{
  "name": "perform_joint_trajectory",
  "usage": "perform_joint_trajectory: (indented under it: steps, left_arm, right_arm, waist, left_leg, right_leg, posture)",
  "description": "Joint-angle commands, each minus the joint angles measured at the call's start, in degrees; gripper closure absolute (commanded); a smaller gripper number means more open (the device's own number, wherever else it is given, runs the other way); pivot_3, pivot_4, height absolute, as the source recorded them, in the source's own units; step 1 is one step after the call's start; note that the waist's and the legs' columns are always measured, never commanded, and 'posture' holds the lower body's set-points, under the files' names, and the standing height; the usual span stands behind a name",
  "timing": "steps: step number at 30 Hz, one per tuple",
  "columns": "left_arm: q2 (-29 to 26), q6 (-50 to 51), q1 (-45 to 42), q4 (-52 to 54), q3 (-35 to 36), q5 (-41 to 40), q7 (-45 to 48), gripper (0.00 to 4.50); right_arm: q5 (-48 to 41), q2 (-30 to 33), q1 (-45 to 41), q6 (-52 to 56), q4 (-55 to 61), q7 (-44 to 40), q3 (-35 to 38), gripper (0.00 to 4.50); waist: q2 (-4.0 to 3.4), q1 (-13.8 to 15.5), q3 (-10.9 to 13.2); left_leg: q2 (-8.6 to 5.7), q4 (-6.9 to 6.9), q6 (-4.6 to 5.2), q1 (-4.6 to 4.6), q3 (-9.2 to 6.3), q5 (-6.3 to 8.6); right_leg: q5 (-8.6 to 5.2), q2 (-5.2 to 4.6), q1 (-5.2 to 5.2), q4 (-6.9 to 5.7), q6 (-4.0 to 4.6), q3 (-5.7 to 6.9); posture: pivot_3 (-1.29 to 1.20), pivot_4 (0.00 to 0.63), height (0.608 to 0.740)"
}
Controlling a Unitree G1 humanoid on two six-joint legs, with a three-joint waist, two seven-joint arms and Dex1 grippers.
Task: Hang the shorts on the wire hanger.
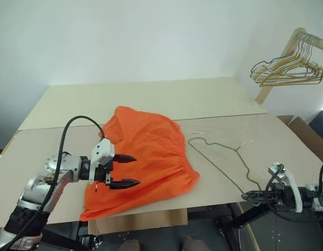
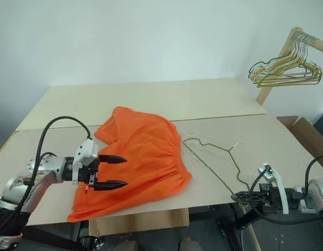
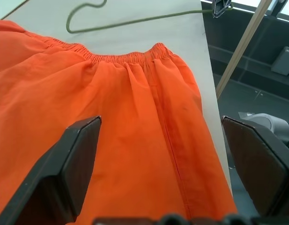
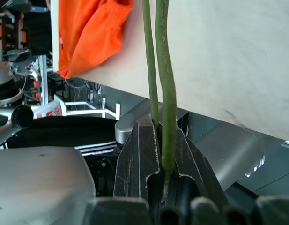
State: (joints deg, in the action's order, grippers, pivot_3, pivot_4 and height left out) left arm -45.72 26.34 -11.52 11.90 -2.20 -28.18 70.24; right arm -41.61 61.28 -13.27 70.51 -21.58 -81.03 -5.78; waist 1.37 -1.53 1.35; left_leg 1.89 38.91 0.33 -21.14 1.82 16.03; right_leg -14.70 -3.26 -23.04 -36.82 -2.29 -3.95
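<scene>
The table [image 1: 151, 99] is a wide pale beige surface of two boards joined along a seam, running from 9 o'clock to 3 o'clock across the head views.

The shorts [image 1: 145, 162] lie flat on the nearer board, left of centre, bright orange. The gathered elastic waistband faces 3 o'clock, toward the hanger. One corner reaches the table's near edge at 7 o'clock and overhangs it slightly.

The wooden rack [image 1: 287, 57] stands at 2 o'clock beyond the table's far right corner. A bunch of gold and dark wire hangers [image 1: 287, 70] hangs from it.

The wire hanger [image 1: 224, 159] is thin, olive-grey and triangular. It lies on the table just beside the waistband, at 3 o'clock from the shorts. One of its lower corners curls near the waistband; its far corner extends past the table's near right edge at 4 o'clock.

The left gripper [image 1: 123, 170] hovers over the left portion of the shorts, pointing toward 3 o'clock. Its two black fingers [image 3: 74, 164] stand wide apart with nothing between them.

The right gripper [image 1: 250, 196] sits at 4 o'clock, just off the table's near edge, pointing toward 9 o'clock. Its jaws are clamped together on the wire hanger's corner, where two runs of wire enter the jaws side by side.
</scene>
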Motion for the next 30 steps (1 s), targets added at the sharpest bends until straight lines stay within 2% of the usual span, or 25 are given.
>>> perform_joint_trajectory:
  steps: [1,15,25,30]
  left_arm:
    - [-1.07,-0.62,-0.35,2.61,0.45,0.48,-0.20,0.03]
    - [-0.84,-0.98,3.20,3.76,1.61,1.05,-2.74,0.03]
    - [-1.05,-1.29,4.08,4.48,0.97,1.82,-3.74,0.03]
    - [-1.17,-1.45,4.16,4.48,0.51,2.31,-3.58,0.03]
  right_arm:
    - [1.68,-0.93,-3.04,-1.00,-1.00,-1.40,-0.87,4.50]
    - [4.42,-5.33,-6.72,-0.02,0.54,-0.64,-3.07,4.50]
    - [7.93,-4.36,-10.06,0.01,-6.43,-1.85,-4.22,4.50]
    - [6.01,-2.00,-7.76,1.11,0.76,-6.34,-6.49,4.50]
  waist:
    - [0.00,0.01,0.00]
    - [0.00,0.85,0.00]
    - [-0.01,0.89,-0.01]
    - [-0.02,0.90,-0.01]
  left_leg:
    - [0.00,0.00,0.00,0.00,-0.01,0.00]
    - [-0.01,0.02,0.00,-0.01,-0.02,0.00]
    - [0.00,0.02,0.00,-0.01,-0.01,0.00]
    - [-0.01,0.02,0.00,-0.01,-0.01,0.00]
  right_leg:
    - [0.00,0.01,0.00,-0.01,0.00,0.00]
    - [0.01,0.00,0.00,-0.02,-0.01,0.01]
    - [0.02,0.00,0.00,-0.03,0.00,0.01]
    - [0.02,-0.01,0.00,-0.03,0.00,0.01]
  posture:
    - [0.00,0.000,0.740]
    - [0.04,0.000,0.740]
    - [0.04,0.000,0.740]
    - [0.03,0.000,0.740]
